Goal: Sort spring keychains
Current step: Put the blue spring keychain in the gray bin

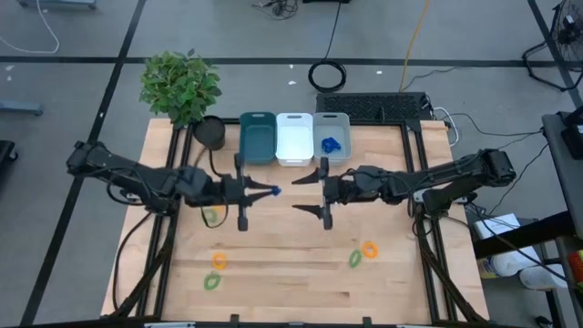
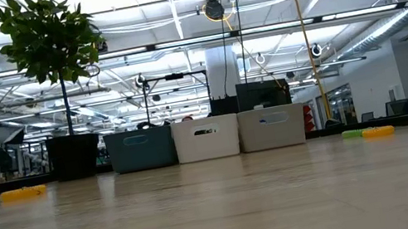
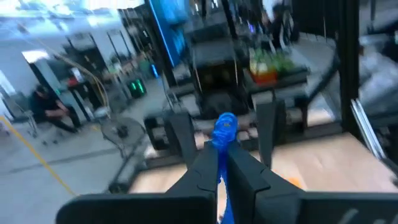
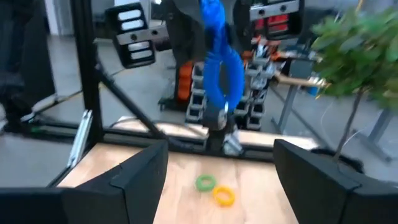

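Observation:
A blue spring keychain [image 1: 274, 191] is lifted over the table's middle, with my left gripper [image 1: 269, 191] shut on it. My right gripper [image 1: 294, 194] faces it from the table's right, level and open, its fingers standing apart on either side without touching. More blue keychains [image 1: 330, 144] lie in the grey bin [image 1: 342, 123]. On the table lie an orange keychain [image 1: 219, 260], a green one [image 1: 212, 281], another green one [image 1: 355, 259] and another orange one [image 1: 369, 249]. A yellow-green one [image 1: 212, 217] lies under my left arm. My left gripper pinches the blue keychain between its two fingers, which lie level and point toward the table's right. One coiled end [image 3: 224, 126] sticks out past the fingertips, and more blue [image 3: 227, 202] shows farther back between the fingers. The keychain is clear of the table.
A teal bin [image 1: 258, 123], a white bin [image 1: 293, 121] and the grey bin stand in a row at the far edge. A potted plant [image 1: 182, 84] stands at the far left corner. A black cable coil [image 1: 328, 75] lies on the floor beyond the table.

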